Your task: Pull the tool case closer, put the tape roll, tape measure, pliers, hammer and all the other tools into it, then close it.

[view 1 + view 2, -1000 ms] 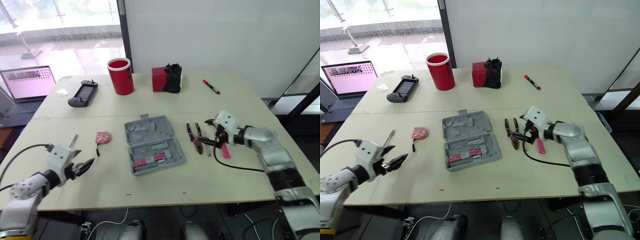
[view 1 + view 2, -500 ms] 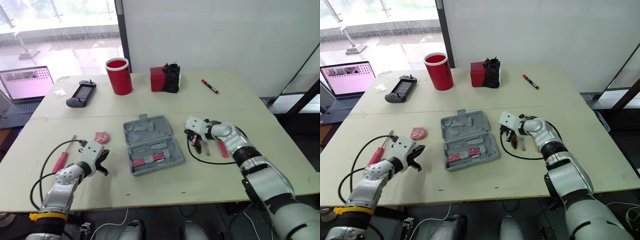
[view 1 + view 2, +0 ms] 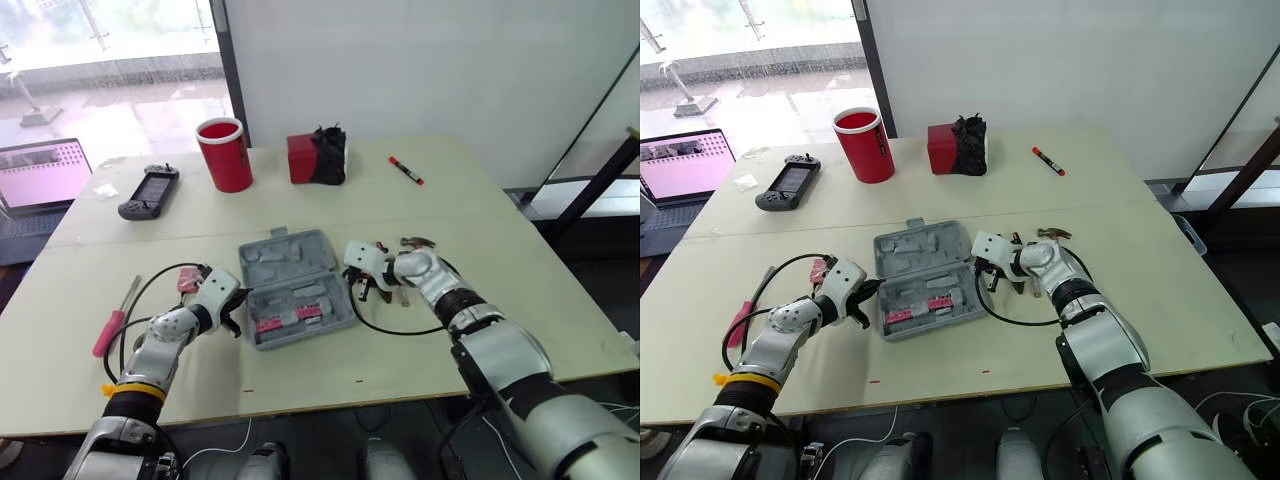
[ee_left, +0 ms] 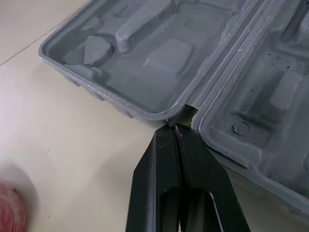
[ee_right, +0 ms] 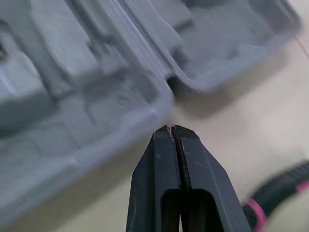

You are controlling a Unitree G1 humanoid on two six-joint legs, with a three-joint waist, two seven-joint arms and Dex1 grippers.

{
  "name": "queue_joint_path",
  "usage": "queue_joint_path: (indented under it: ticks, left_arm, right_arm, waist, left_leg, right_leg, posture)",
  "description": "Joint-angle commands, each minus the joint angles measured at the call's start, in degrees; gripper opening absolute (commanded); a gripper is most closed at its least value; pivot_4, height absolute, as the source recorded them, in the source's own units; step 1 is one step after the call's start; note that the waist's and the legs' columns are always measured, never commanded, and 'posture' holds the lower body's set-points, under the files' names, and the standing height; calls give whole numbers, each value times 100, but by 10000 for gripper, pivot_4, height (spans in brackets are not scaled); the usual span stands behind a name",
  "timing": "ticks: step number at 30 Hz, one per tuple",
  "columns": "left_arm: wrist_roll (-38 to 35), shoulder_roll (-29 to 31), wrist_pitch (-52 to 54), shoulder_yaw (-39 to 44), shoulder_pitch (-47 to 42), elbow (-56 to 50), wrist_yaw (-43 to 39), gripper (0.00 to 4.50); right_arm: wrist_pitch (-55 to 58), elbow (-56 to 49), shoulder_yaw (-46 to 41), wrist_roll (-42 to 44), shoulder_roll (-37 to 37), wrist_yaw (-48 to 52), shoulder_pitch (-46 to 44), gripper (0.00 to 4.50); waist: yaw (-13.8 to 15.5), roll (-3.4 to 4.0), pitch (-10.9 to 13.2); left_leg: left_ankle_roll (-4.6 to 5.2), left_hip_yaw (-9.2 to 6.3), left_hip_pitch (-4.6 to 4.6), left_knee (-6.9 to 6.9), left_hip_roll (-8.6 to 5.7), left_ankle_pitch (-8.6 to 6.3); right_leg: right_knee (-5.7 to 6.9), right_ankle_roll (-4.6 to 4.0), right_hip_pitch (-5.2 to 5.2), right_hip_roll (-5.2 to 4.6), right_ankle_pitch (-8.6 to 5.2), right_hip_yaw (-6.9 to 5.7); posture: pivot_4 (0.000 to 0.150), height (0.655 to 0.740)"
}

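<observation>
The grey tool case (image 3: 262,262) lies open in the middle of the table, with pink-labelled parts in its near half. My left gripper (image 4: 176,127) is shut and empty, its tips at the hinge notch on the case's left side. On the opposite side my right gripper (image 5: 172,127) is shut too, its tips just off the case edge by the hinge. The red tape measure (image 3: 186,283) lies just left of the left gripper (image 3: 235,318). Pliers (image 3: 388,291) and a hammer (image 3: 416,243) lie right of the case, partly hidden by my right arm. A pink-handled screwdriver (image 3: 112,328) lies at the near left.
At the back stand a red cup (image 3: 224,155), a red box with a black item (image 3: 315,157), a game controller (image 3: 148,192) and a red marker (image 3: 405,170). A laptop (image 3: 40,170) sits off the table's left. Black cables (image 3: 390,326) loop on the table by both arms.
Both grippers have shut and swung inward to the case, the left from the near-left table edge, the right from over the pliers. The camera has shifted as well.
</observation>
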Motion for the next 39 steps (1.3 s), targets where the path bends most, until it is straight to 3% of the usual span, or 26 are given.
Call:
queue_joint_path:
  ticks: [1,6,14,22,31,39]
  left_arm:
    - [95,-59,-200,-120,-129,132,-79,0]
    - [85,-24,-293,-137,-197,298,-283,0]
    - [-107,276,-79,-57,249,-144,-817,0]
    - [-109,443,-71,41,306,-65,-883,0]
    - [-199,280,88,-148,291,-196,-1229,0]
    - [-670,738,553,-39,1015,-905,-2066,0]
  right_arm:
    - [-151,-78,-209,196,168,255,-156,661]
    - [-344,-71,-111,16,184,391,-123,661]
    - [-644,-497,172,-34,49,1812,308,661]
    - [-563,-494,331,-366,-206,1068,293,661]
    - [-539,-677,324,-277,-19,1353,254,661]
    - [-409,-1728,414,-77,-185,2090,1045,661]
  waist:
    - [-2,0,0]
    - [-6,1,-1]
    - [-148,1,-3]
    - [-139,2,-4]
    - [-131,2,-4]
    - [-147,4,-7]
  left_leg:
    - [0,0,0,0,0,0]
    - [-1,-1,1,0,0,1]
    - [-1,-2,1,-1,3,1]
    - [-2,-4,4,0,4,2]
    - [-3,-5,4,1,4,2]
    - [-3,-4,6,-1,7,1]
  right_leg:
    - [0,0,0,0,0,0]
    - [3,0,-2,1,0,0]
    - [5,0,-3,3,0,0]
    - [7,0,-1,5,0,-1]
    - [7,-1,0,4,0,-1]
    - [6,-1,-1,5,0,-1]
  posture:
    - [1500,7400]
    - [1500,7400]
    - [1500,7400]
    - [1500,7400]
    - [1500,7400]
    - [1500,7400]
